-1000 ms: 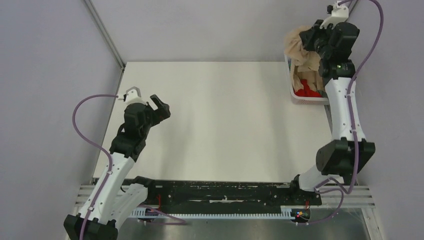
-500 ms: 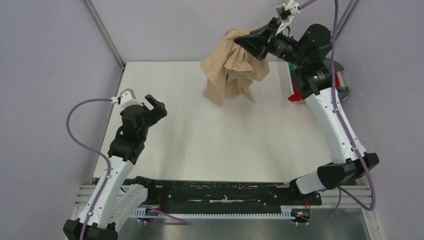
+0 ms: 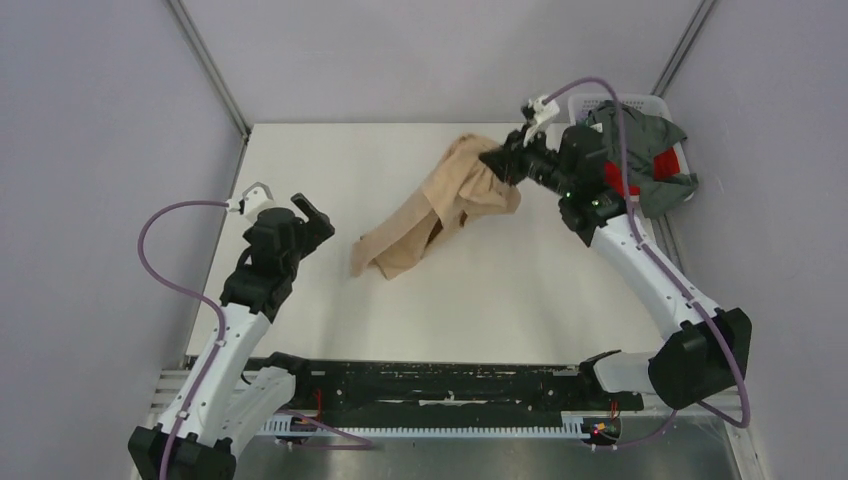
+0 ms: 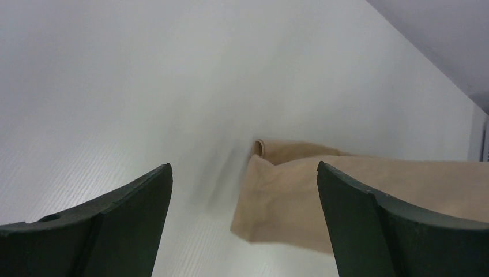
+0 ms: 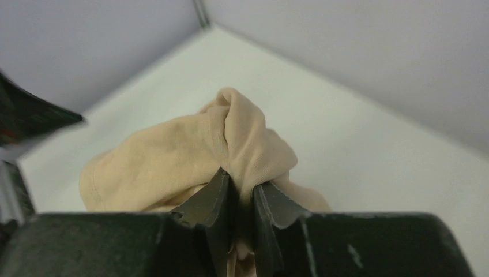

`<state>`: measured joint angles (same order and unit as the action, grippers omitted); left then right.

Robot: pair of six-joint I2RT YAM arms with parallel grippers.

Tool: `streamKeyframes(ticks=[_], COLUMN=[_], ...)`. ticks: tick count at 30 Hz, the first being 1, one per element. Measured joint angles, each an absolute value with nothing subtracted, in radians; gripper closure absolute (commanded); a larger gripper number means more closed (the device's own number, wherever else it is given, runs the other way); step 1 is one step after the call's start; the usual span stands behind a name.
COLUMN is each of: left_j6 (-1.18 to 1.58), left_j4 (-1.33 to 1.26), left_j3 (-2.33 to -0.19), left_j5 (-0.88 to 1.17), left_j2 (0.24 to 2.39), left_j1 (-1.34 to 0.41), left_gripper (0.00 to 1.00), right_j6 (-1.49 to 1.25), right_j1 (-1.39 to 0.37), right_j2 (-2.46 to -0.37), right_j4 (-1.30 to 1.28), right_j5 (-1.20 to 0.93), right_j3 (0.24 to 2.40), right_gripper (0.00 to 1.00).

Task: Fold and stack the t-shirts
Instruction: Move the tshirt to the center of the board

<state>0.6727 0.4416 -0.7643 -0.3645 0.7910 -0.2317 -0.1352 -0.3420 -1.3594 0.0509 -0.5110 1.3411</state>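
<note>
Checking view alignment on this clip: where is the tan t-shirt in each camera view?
Top external: tan t-shirt at the middle-back of the white table, trailing left from the right gripper.
Left wrist: tan t-shirt at lower right, on the white table.
Right wrist: tan t-shirt at centre, pinched by the right gripper.
Shared landmark: the white table.

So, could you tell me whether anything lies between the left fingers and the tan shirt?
Nothing visible does. Only bare table lies between the open left fingers and the near end of the tan shirt. The right fingers pinch its far end.
</note>
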Motion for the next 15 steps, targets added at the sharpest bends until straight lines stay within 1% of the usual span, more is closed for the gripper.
streamKeyframes(ticks=[1,2,3,4,6,9,12,15], left_j6=[0.679,0.686,0.691,0.694,0.695,0.696,0.699,0.712], left_j4=[0.450,0.459,0.466,0.472,0.478,0.479,0.474,0.469], left_j3=[-0.764,-0.764,-0.764,-0.763,-0.762,-0.759,-0.736,-0.698], left_j5=[-0.361,-0.355,-0.345,-0.329,-0.283,-0.186,-0.099,-0.026], left_j2=[0.802,0.816,0.828,0.843,0.880,0.955,1.026,1.077], left_j1=[-0.231,-0.231,-0.232,-0.232,-0.232,-0.232,-0.234,-0.239], left_gripper=[0.00,0.00,0.00,0.00,0.00,0.00,0.00,0.00], right_j6=[-0.114,-0.105,-0.102,-0.110,-0.107,-0.102,-0.093,-0.085], right_j1=[-0.340,-0.337,-0.330,-0.321,-0.288,-0.252,-0.254,-0.268], right_j2=[-1.335,-1.320,-1.316,-1.319,-1.340,-1.349,-1.312,-1.254], right_j4=[0.043,0.022,-0.009,-0.044,-0.167,-0.275,-0.278,-0.253], right_j5=[-0.444,-0.381,-0.303,-0.230,-0.030,0.186,0.262,0.269], right_j3=[1.222,1.126,1.036,0.977,0.880,0.869,0.874,0.852], right_gripper=[0.63,0.42,0.07,0.02,0.02,0.02,0.02,0.02])
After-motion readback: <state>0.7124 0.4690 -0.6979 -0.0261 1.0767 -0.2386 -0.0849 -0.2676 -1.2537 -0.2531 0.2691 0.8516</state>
